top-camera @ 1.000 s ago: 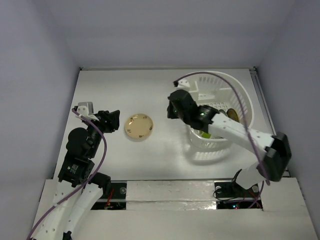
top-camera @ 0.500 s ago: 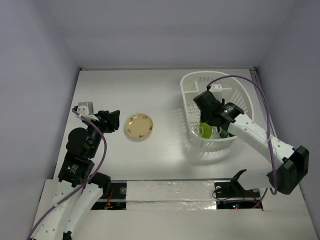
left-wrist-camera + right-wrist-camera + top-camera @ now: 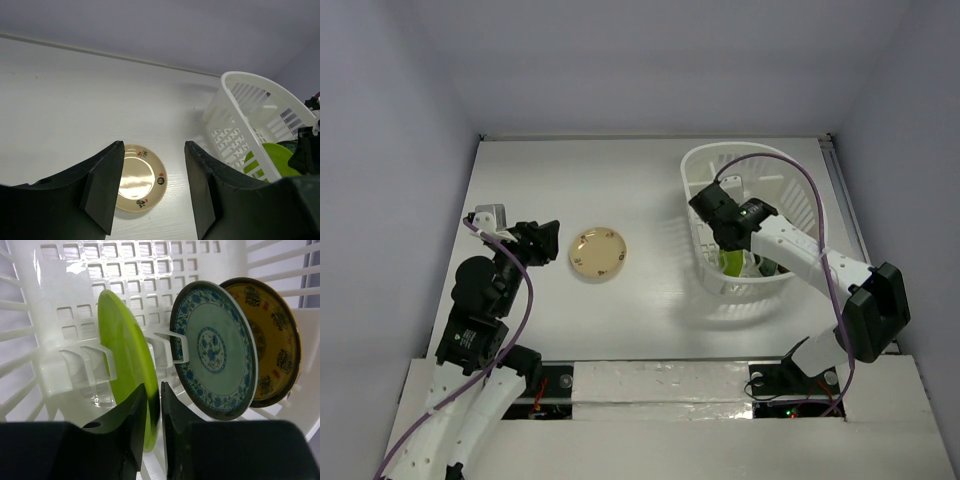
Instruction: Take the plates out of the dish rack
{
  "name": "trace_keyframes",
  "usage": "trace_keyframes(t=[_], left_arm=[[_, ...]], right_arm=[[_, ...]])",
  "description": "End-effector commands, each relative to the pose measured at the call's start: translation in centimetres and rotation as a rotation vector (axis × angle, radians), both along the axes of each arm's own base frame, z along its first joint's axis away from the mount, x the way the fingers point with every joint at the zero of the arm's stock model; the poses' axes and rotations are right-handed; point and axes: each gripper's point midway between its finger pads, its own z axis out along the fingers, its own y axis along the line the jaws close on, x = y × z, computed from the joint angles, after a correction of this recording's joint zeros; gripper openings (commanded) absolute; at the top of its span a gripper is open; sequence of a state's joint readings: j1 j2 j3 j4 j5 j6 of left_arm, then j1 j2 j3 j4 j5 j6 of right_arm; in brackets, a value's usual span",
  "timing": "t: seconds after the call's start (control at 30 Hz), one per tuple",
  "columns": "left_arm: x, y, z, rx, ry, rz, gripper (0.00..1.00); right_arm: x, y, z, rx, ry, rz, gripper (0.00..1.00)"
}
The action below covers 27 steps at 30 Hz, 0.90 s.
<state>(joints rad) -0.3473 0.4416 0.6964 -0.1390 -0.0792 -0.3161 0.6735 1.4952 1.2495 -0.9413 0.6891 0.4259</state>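
Observation:
The white dish rack (image 3: 802, 183) stands at the right of the table. In the right wrist view three plates stand upright in the dish rack (image 3: 125, 265): lime green (image 3: 122, 355), patterned teal-blue (image 3: 215, 350) and patterned amber-yellow (image 3: 272, 340). My right gripper (image 3: 154, 387) is inside the rack with its fingers closed on the lime green plate's near rim; it shows from above too (image 3: 718, 218). The beige plate (image 3: 598, 253) lies flat on the table. My left gripper (image 3: 545, 240) is open and empty just left of it.
The left wrist view shows the beige plate (image 3: 137, 177) between my open left gripper (image 3: 153, 145), with the rack (image 3: 240, 115) and the lime green plate (image 3: 272, 155) at right. Grey walls enclose the table on three sides.
My right arm has swung from left of the rack over it and down inside, and its jaws now sit on the lime green plate. The left arm has not moved.

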Motion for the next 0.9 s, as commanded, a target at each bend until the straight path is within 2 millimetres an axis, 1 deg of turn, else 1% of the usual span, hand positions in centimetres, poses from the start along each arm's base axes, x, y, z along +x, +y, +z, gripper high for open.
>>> trace_keyframes(t=[0.0, 0.03, 0.1, 0.23, 0.33, 0.4, 0.47, 0.57, 0.7, 0.8, 0.87], left_arm=[[-0.3, -0.3, 2.3, -0.03, -0.074, -0.017, 0.48], [-0.4, -0.2, 2.4, -0.03, -0.075, -0.017, 0.48], [-0.4, -0.3, 2.4, -0.031, -0.077, -0.019, 0.48], [-0.5, -0.3, 2.4, -0.033, -0.079, -0.022, 0.48], [-0.5, -0.3, 2.5, -0.034, -0.082, -0.022, 0.48], [-0.5, -0.3, 2.5, -0.034, -0.082, -0.022, 0.48], [-0.5, -0.3, 2.5, -0.034, -0.082, -0.022, 0.48], [-0.5, -0.3, 2.5, -0.034, -0.082, -0.023, 0.48], [-0.5, -0.3, 2.5, -0.034, -0.082, -0.025, 0.48], [-0.5, -0.3, 2.4, -0.034, -0.081, -0.025, 0.48], [-0.5, -0.3, 2.4, -0.033, -0.078, -0.025, 0.48]], right_arm=[[0.9, -0.8, 2.3, -0.044, -0.048, -0.015, 0.2], [0.8, -1.0, 2.4, -0.054, -0.041, -0.014, 0.16], [0.8, -1.2, 2.7, -0.07, -0.043, -0.013, 0.13], [1.1, -1.4, 3.2, -0.105, -0.038, -0.01, 0.04], [1.3, -1.3, 3.7, -0.127, -0.043, -0.004, 0.0], [1.4, -1.5, 3.9, -0.145, -0.046, -0.008, 0.0], [1.4, -0.8, 4.4, -0.147, -0.056, 0.007, 0.0], [1.5, -0.7, 5.1, -0.159, -0.072, 0.007, 0.0], [1.8, -1.0, 6.7, -0.198, -0.111, -0.012, 0.0], [1.9, -1.3, 7.6, -0.21, -0.128, -0.023, 0.0], [1.7, -1.8, 8.9, -0.206, -0.157, -0.043, 0.0]])
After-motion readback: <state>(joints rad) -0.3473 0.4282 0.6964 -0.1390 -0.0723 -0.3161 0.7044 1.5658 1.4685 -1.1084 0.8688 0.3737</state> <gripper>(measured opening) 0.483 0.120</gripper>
